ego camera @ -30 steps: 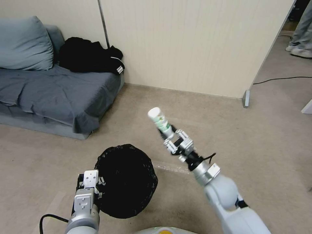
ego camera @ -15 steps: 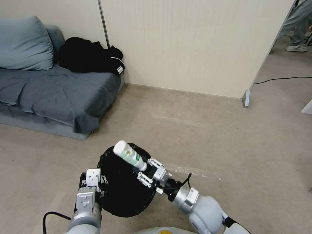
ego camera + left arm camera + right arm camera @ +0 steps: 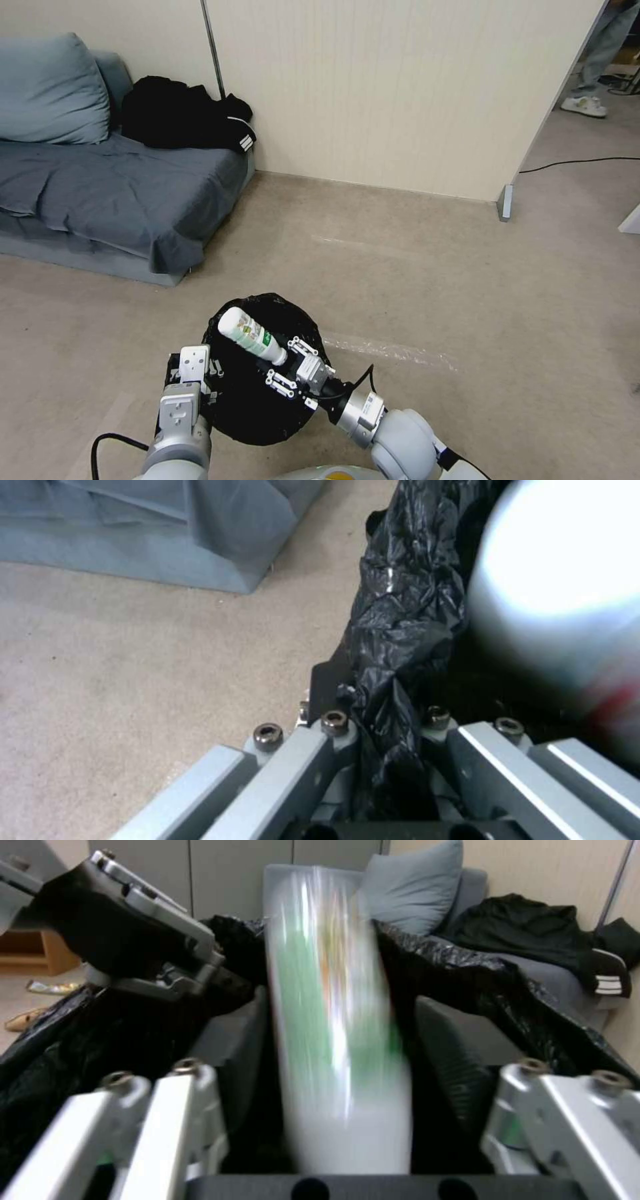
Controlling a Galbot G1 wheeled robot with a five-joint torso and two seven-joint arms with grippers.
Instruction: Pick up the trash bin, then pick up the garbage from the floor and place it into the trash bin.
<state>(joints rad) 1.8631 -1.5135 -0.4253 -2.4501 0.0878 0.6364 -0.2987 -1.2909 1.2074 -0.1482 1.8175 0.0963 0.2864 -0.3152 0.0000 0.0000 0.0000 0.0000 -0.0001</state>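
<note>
The right tool [image 3: 283, 370] pinches the white bottle [image 3: 250, 335] with the green label at its lower end. The bottle lies tilted over the open mouth of the trash bin [image 3: 267, 427]. The left tool [image 3: 200, 383] is pressed together on the bin's rim and black bag [image 3: 393, 645], holding it above the floor [image 3: 467, 300] near the grey sofa [image 3: 113, 193].

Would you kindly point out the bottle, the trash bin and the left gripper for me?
bottle [image 3: 248, 331]: head view, on its green-labelled body.
trash bin [image 3: 250, 413]: head view, on the black liner inside.
left gripper [image 3: 195, 358]: head view, on the finger at the bin's rim.
</note>
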